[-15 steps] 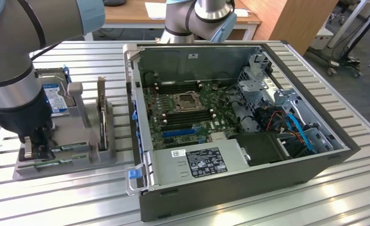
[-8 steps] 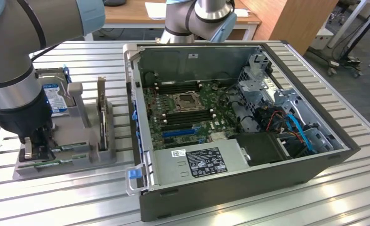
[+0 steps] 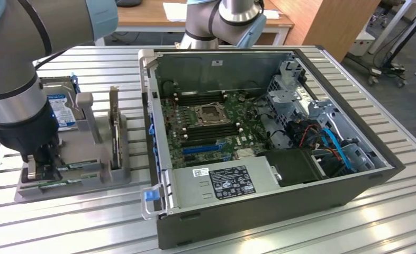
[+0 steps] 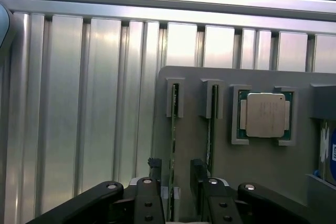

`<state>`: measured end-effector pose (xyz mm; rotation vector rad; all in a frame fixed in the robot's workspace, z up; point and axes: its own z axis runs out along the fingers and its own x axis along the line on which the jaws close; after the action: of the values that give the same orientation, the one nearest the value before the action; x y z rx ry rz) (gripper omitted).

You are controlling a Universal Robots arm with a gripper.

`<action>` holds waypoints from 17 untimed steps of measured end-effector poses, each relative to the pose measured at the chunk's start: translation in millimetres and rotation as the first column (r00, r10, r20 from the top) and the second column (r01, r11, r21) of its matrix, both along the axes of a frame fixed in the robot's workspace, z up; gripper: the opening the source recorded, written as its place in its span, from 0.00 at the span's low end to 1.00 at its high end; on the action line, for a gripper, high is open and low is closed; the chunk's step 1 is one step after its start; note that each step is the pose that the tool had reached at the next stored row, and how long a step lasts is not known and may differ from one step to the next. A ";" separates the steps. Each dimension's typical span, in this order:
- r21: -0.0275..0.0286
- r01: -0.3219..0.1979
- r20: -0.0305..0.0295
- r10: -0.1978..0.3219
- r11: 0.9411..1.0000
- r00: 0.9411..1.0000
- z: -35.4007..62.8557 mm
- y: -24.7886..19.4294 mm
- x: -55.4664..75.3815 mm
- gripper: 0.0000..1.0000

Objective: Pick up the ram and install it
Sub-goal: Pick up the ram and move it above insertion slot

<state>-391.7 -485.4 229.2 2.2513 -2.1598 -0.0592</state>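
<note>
Ribbed aluminium counter (image 3: 377,222) holds the open black computer case (image 3: 264,222), with the grey plastic holder tray (image 3: 66,188) at its 9 o'clock in the exterior view. The ram (image 4: 172,129), a thin green stick on edge in the tray's slots, sits between the spread jaws, not yet pinched. Risk: one finger (image 4: 197,171) sits between it and the second green stick (image 4: 211,124), so a skewed close could clip that neighbour or cock the ram.

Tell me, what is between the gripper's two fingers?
A ram stick, standing on edge in the gray tray, sits between the open gripper's fingers. The wrist view shows it.
</note>
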 end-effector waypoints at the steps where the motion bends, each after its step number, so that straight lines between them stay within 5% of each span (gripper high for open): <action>1: 0.000 0.000 0.000 0.000 1.000 1.000 -0.5 -0.2 0.0 0.36; 17: 0.000 0.000 0.000 0.000 1.000 1.000 -16.1 -0.8 0.0 0.36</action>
<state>-391.8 -486.2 213.1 2.2510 -2.1596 -0.0593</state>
